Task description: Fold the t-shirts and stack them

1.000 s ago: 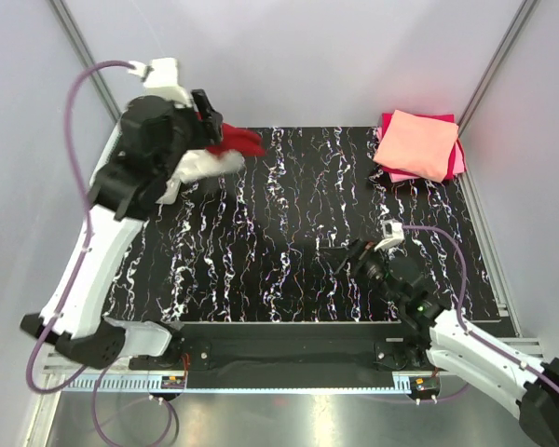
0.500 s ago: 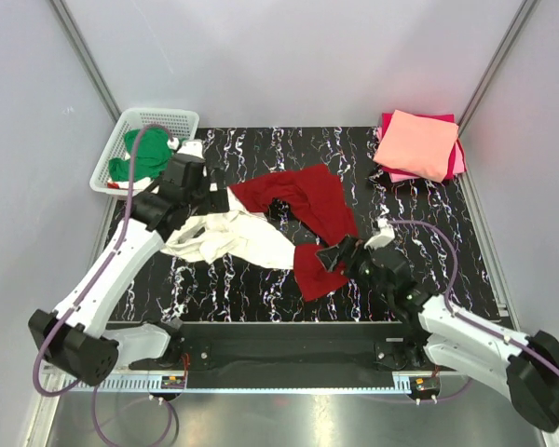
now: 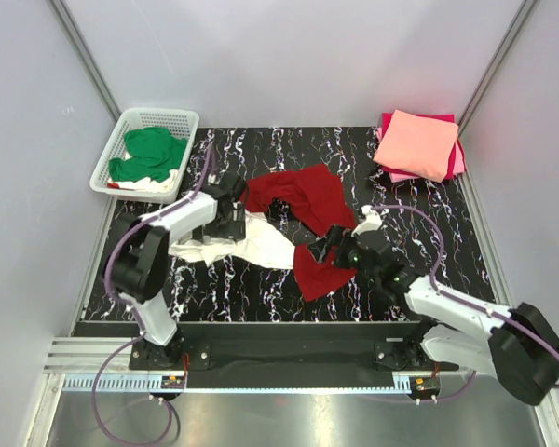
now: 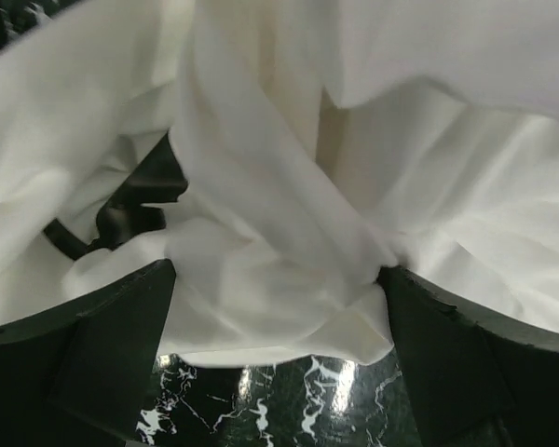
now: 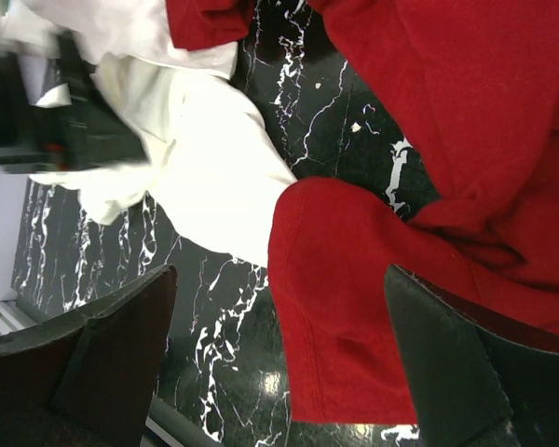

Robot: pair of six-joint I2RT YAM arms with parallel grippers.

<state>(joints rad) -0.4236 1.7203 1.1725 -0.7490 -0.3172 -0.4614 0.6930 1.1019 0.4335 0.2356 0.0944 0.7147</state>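
White lattice basket (image 3: 163, 115) at far-left corner, black white-veined tabletop (image 3: 261, 287), grey walls (image 3: 289, 56)

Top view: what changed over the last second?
The left gripper let the white shirt and dark red shirt fall from high up onto the table. It is now low and open over the white shirt. The right gripper, open, edged over the dark red shirt's near part. The salmon pink shirt stayed folded on the magenta shirt.
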